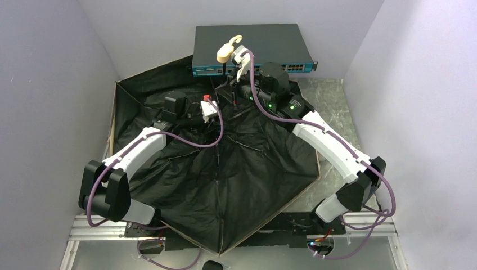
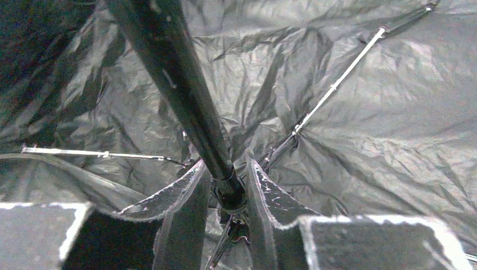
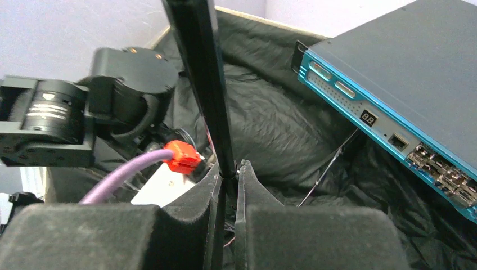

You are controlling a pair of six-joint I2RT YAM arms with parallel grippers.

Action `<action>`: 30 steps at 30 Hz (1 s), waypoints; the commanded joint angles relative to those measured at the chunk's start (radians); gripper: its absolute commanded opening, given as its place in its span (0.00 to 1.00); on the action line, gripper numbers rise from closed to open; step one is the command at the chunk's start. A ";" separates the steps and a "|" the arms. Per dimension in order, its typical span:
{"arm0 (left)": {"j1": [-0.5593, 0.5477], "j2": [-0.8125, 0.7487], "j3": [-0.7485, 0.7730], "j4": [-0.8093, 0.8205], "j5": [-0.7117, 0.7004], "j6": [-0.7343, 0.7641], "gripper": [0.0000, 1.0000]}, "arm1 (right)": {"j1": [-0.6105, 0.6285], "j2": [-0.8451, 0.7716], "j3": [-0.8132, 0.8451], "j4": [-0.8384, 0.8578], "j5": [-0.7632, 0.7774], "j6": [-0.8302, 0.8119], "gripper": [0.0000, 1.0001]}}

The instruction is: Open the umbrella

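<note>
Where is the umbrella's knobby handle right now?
In the top view, the handle sticks up at the far middle, above the open umbrella and right in front of the blue box.

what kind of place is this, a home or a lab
Most likely a robotics lab test cell: plain pale walls box in a metal table, a teal rack-mount network switch sits at the back, and two white-and-black robot arms work an opened black-lined folding umbrella.
</note>
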 commanded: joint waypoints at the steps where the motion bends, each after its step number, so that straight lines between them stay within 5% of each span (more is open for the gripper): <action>1: 0.117 0.107 -0.116 -0.319 -0.352 0.090 0.33 | -0.001 -0.207 0.157 0.354 -0.069 0.085 0.00; 10: 0.201 -0.044 -0.127 -0.300 -0.224 0.045 0.27 | -0.001 -0.226 0.049 0.370 -0.108 0.134 0.00; 18: 0.203 -0.287 -0.181 -0.220 0.014 -0.069 0.53 | -0.002 -0.219 -0.056 0.428 -0.120 0.241 0.00; 23: 0.156 -0.360 -0.162 -0.109 0.050 -0.210 0.54 | 0.002 -0.195 -0.067 0.457 -0.148 0.296 0.00; 30: 0.071 -0.401 -0.129 -0.102 0.001 -0.202 0.54 | 0.002 -0.184 -0.063 0.451 -0.157 0.306 0.00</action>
